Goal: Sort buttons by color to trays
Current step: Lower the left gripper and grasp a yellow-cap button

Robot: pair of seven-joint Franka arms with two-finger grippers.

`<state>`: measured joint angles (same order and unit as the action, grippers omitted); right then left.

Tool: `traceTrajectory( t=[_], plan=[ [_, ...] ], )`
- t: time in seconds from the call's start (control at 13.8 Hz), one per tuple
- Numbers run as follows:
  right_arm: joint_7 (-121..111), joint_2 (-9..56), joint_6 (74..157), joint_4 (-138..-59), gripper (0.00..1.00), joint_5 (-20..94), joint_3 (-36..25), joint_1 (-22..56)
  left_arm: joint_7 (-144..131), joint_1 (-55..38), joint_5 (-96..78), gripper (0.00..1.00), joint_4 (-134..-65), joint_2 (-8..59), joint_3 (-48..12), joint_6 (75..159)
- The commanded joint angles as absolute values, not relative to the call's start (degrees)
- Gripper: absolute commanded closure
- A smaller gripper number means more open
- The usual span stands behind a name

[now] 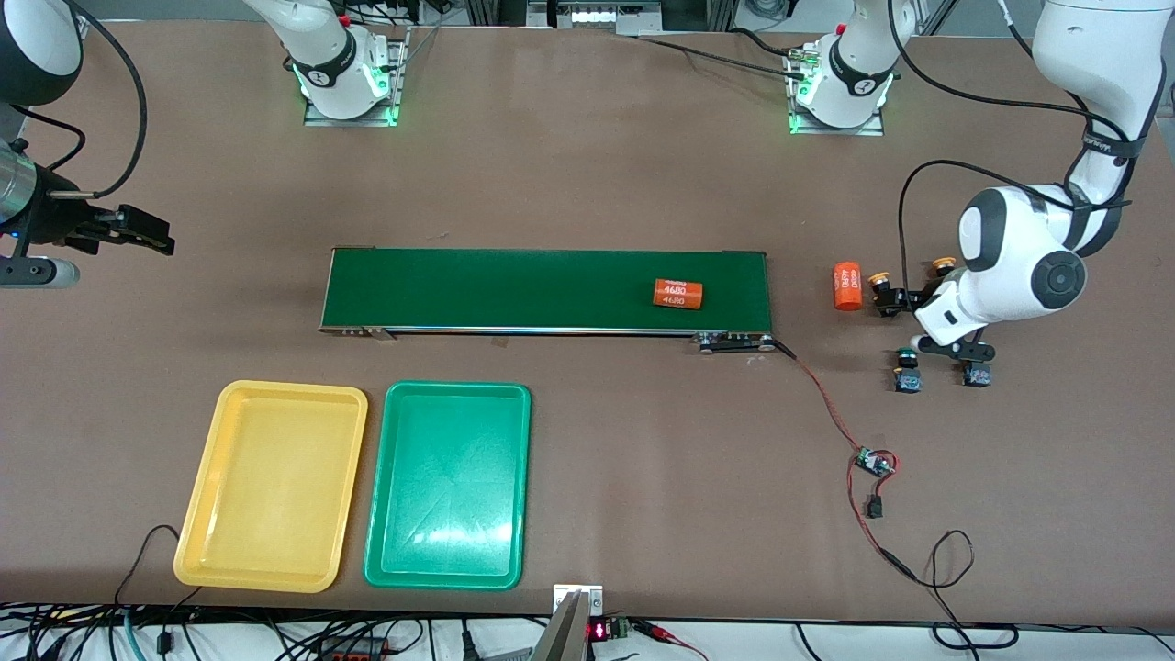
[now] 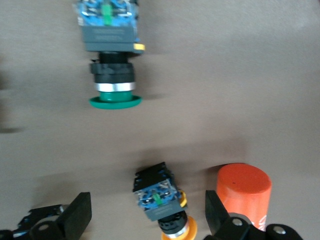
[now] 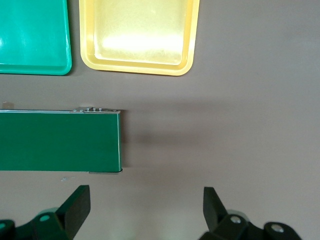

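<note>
Four buttons lie on the table at the left arm's end. A yellow-capped button (image 1: 881, 286) (image 2: 162, 200) lies between the spread fingers of my left gripper (image 1: 904, 301) (image 2: 147, 217), which is open and low over it, touching nothing. A second yellow button (image 1: 943, 266) shows beside the left wrist. A green-capped button (image 1: 907, 367) (image 2: 112, 65) and another button (image 1: 978, 375) lie nearer the front camera. The yellow tray (image 1: 275, 477) (image 3: 137, 35) and green tray (image 1: 450, 482) (image 3: 32, 35) are empty. My right gripper (image 1: 147, 231) (image 3: 145, 210) waits open over bare table at the right arm's end.
A long dark green conveyor belt (image 1: 542, 289) (image 3: 55, 140) crosses the middle and carries an orange "4680" cylinder (image 1: 677, 293). Another orange cylinder (image 1: 846, 286) (image 2: 243, 192) stands right beside the yellow button, close to one left finger. A small circuit board (image 1: 872, 462) with red wires lies nearer the front camera.
</note>
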<state>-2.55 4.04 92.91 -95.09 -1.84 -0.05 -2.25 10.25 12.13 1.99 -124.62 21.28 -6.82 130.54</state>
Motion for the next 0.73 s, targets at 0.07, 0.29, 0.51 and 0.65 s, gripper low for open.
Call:
traceTrajectory(
  t=[0.07, 0.29, 0.51, 0.65],
  plan=[
    [-3.25, 4.39, 92.46, -94.31, 0.00, -1.05, 0.09, -2.37, 10.46, 11.43, 1.14, 0.00, -125.42, 21.09, -6.59, 131.31],
    [-3.25, 4.39, 92.46, -94.39, 0.00, -1.05, 0.09, -2.37, 10.55, 11.43, 1.14, 0.00, -125.42, 22.06, -6.59, 131.31],
    [-3.25, 4.39, 92.46, -94.39, 0.00, -1.05, 0.09, -2.37, 10.46, 11.43, 1.14, 0.01, -125.42, 22.76, -6.59, 131.40],
    [-3.25, 4.39, 92.46, -94.39, 0.00, -1.05, 0.09, -2.37, 10.55, 11.43, 1.23, 0.06, -125.42, 23.03, -6.59, 131.40]
  ],
)
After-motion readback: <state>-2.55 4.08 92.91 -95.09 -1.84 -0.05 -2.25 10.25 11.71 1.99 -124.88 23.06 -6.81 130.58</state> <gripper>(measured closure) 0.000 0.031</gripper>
